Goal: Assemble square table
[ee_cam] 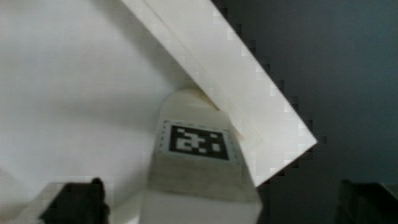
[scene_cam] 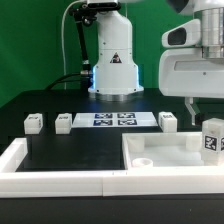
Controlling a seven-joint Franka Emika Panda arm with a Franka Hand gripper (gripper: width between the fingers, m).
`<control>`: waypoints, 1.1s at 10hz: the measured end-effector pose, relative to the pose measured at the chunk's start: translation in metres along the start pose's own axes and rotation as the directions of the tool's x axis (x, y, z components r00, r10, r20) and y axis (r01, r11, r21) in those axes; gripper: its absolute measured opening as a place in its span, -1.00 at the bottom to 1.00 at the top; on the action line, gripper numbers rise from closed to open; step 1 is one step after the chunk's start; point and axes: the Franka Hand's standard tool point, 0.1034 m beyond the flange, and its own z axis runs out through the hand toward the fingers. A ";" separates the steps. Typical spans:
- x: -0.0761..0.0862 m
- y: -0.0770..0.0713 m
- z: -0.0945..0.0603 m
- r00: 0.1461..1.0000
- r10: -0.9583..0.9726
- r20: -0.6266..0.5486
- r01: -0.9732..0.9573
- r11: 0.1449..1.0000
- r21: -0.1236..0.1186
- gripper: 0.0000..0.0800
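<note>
Base: the arm's white pedestal [scene_cam: 113, 62] stands upright, well behind the tagged leg [scene_cam: 212, 136] and toward the exterior view's left of it
Wrist: the bulky white wrist housing [scene_cam: 196, 62] hangs above the leg, facing straight down
Gripper: the gripper [ee_cam: 222, 204] points down over the leg
Jaws: spread wide, one on each side of the leg, with a clear gap at each side
Fingertips: two dark fingertips [ee_cam: 75, 202] show in the wrist view, neither touching the leg
Finger: one dark finger [scene_cam: 190, 110] shows in the exterior view, just beside the leg, on the exterior view's left of it
</note>
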 end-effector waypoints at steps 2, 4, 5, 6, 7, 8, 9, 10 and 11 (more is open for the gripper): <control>0.000 0.000 0.000 0.987 -0.159 0.000 0.159 0.987 0.000 0.62; 0.002 0.002 0.000 0.948 -0.319 -0.001 0.319 0.948 0.000 0.62; 0.002 0.002 0.000 0.930 -0.367 -0.001 0.367 0.930 -0.001 0.62; 0.003 0.002 0.000 0.895 -0.447 -0.001 0.447 0.895 -0.002 0.62; 0.003 0.003 0.000 0.863 -0.504 -0.001 0.504 0.863 -0.002 0.62; 0.002 0.003 0.000 0.823 -0.569 -0.001 0.569 0.823 -0.004 0.62; 0.002 0.003 0.000 0.757 -0.654 0.000 0.654 0.757 -0.013 0.62; 0.002 0.003 0.000 0.701 -0.713 0.002 0.713 0.701 -0.020 0.62; 0.004 0.004 0.000 0.655 -0.756 0.003 0.756 0.655 -0.021 0.62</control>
